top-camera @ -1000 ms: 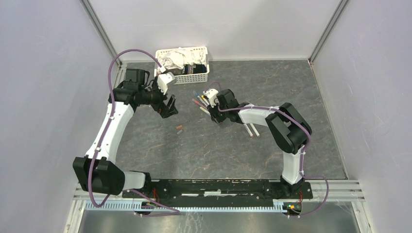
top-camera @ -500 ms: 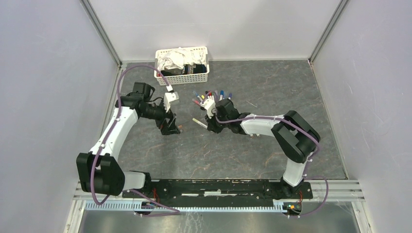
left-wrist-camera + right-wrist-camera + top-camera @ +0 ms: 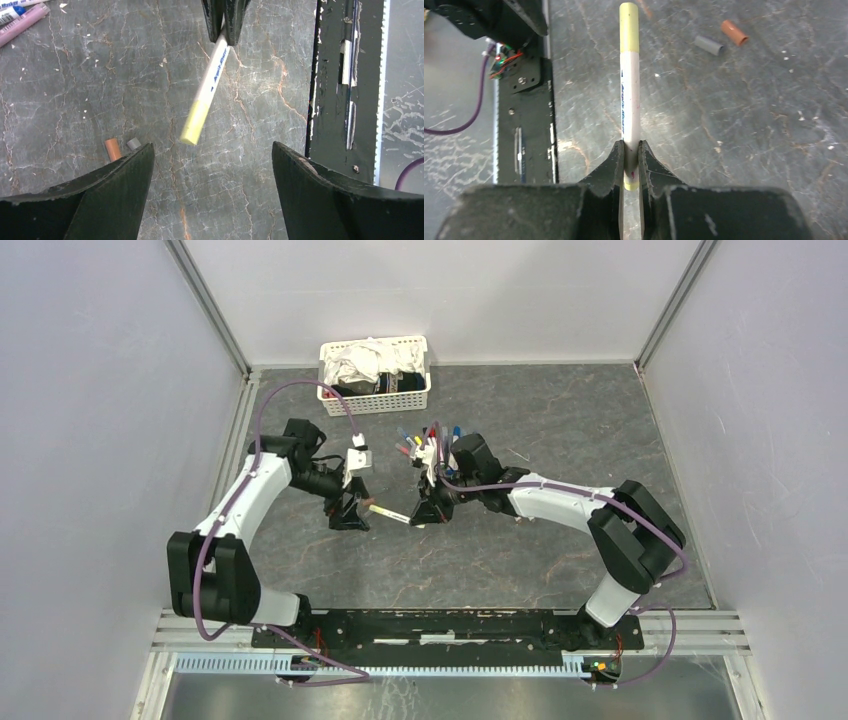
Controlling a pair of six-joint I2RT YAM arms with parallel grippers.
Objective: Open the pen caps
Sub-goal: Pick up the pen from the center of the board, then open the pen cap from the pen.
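Note:
My right gripper [image 3: 631, 147] is shut on the white barrel of a pen [image 3: 629, 110] near its rear end and holds it above the table. The pen's yellow cap [image 3: 629, 25] points at my left gripper [image 3: 212, 147]. The left gripper is open and empty, and the yellow cap [image 3: 192, 125] hangs just beyond its fingertips, not between them. In the top view the pen [image 3: 390, 512] spans the gap between the left gripper [image 3: 352, 512] and the right gripper [image 3: 425, 508]. An orange cap [image 3: 113, 149] and a grey cap [image 3: 133, 144] lie loose on the table by the left finger.
Several more pens [image 3: 425, 438] with coloured caps lie fanned out behind the right wrist. A white slotted basket [image 3: 375, 400] of cloths stands at the back. The black base rail [image 3: 332, 80] runs along the near edge.
My right gripper has lifted the yellow-capped pen from the group and carried it left and nearer. My left gripper has swung down and nearer to face it.

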